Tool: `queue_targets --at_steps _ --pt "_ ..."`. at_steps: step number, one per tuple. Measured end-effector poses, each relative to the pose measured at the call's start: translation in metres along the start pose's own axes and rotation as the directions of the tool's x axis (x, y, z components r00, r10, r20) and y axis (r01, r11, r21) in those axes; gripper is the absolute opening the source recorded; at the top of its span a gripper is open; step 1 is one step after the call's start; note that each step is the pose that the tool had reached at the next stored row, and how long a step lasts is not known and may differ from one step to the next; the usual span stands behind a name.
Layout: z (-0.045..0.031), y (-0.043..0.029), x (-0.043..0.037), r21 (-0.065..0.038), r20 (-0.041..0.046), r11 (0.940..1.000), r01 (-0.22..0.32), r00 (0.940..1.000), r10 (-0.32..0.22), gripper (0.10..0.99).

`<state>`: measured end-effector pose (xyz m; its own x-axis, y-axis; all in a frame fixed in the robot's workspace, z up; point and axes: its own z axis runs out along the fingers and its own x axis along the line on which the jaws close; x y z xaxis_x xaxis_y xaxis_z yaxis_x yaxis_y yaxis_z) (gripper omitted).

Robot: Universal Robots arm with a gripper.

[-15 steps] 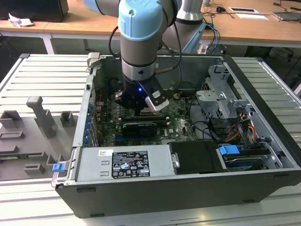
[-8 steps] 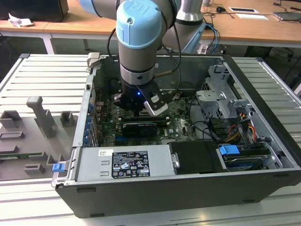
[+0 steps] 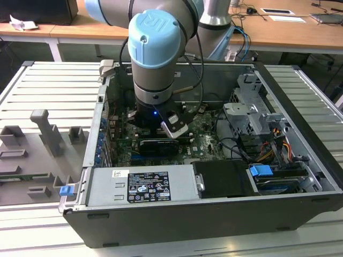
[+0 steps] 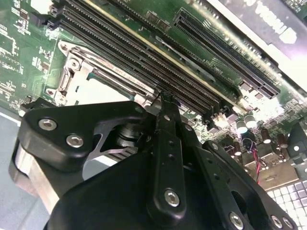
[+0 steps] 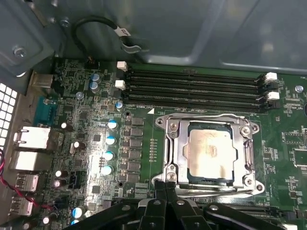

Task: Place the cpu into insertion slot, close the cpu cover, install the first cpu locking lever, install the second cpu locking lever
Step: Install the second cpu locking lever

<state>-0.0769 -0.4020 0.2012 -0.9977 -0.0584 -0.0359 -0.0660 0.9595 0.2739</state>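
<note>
1. Computer case (image 3: 214, 209) lies open on the bench; my arm (image 3: 155, 53) reaches down into it.
2. Green board (image 5: 72, 143) with long black memory slots (image 5: 192, 84) beside the socket.
3. Cover (image 5: 173, 143) is down over the slot (image 5: 211, 189).
4. Chip (image 5: 210, 152) sits in the slot, face showing through the cover's window.
5. My gripper (image 5: 165, 184) is at the socket's edge, jaws together, holding nothing.
</note>
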Motion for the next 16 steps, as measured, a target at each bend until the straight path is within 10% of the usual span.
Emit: queue_targets --at_steps 9,16 --pt "0.0062 -0.0018 0.0028 -0.042 0.0027 0.9991 0.0 1.0 0.0 0.102" --pt "-0.0042 0.0013 0.0027 -0.043 0.0029 0.9991 0.0 1.0 0.0 0.102"
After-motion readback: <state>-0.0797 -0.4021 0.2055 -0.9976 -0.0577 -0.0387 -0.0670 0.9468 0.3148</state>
